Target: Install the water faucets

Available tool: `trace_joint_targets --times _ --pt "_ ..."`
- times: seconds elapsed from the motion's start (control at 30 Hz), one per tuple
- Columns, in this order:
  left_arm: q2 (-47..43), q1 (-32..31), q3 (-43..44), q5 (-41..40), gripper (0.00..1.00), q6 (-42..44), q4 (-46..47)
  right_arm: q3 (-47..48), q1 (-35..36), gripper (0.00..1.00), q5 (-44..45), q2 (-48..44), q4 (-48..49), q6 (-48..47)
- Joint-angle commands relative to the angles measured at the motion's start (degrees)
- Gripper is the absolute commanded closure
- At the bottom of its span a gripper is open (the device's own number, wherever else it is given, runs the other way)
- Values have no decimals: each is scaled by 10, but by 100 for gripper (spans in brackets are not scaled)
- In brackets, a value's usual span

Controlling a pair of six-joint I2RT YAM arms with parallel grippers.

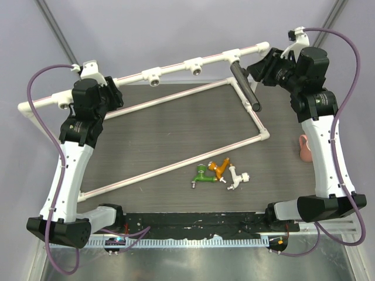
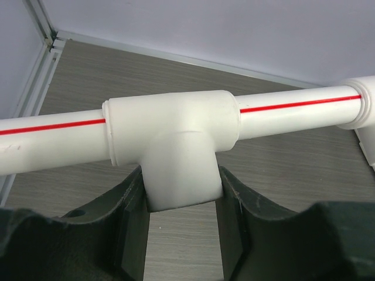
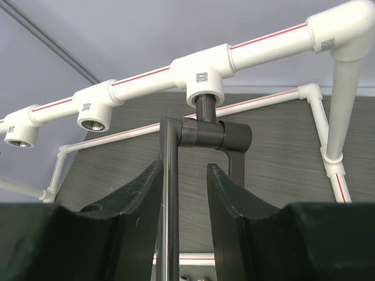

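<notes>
The black faucet [image 1: 249, 91] hangs from the rightmost tee socket [image 3: 205, 73] of the white pipe frame [image 1: 176, 70], its stem in the socket. In the right wrist view its long tube [image 3: 170, 193] runs down between my right gripper's [image 3: 184, 165] open fingers, against the left finger and clear of the right one. My left gripper [image 2: 181, 175] is shut on the stem of a tee socket [image 2: 176, 134] at the frame's left end. The green [image 1: 202, 174], orange [image 1: 221, 168] and white [image 1: 237, 177] faucets lie together on the table, front centre.
The frame's lower rectangle [image 1: 176, 167] lies flat across the dark table. Two open tee sockets [image 3: 94, 120] sit on the raised top pipe between the grippers. A pink object [image 1: 304, 146] lies at the right edge behind the right arm.
</notes>
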Motion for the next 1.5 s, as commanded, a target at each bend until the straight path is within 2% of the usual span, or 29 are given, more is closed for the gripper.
trace_joint_targets --times 0.0,0.33,0.57,0.7,0.87,0.93,1.13,1.27,1.47 --pt "-16 31 14 -97 100 15 30 -13 14 61 -12 -13 51 -3" --pt "-19 31 13 -97 100 15 31 -31 87 67 59 29 42 -26" --pt "-19 31 13 -96 100 15 31 -16 138 67 169 63 5 -79" --pt "-18 31 13 -95 100 15 31 -9 168 67 262 82 -15 -115" --pt "-17 31 13 -94 100 14 31 -18 175 67 269 65 -17 -109" --pt "-16 32 13 -94 100 14 32 -28 174 64 240 46 4 -88" --pt "-16 32 13 -93 100 14 30 -68 174 44 209 -19 65 -44" --pt "-18 32 13 -94 100 14 32 -42 174 34 276 -13 43 -82" --pt "-18 32 13 -92 100 13 31 60 213 29 404 52 -17 -144"
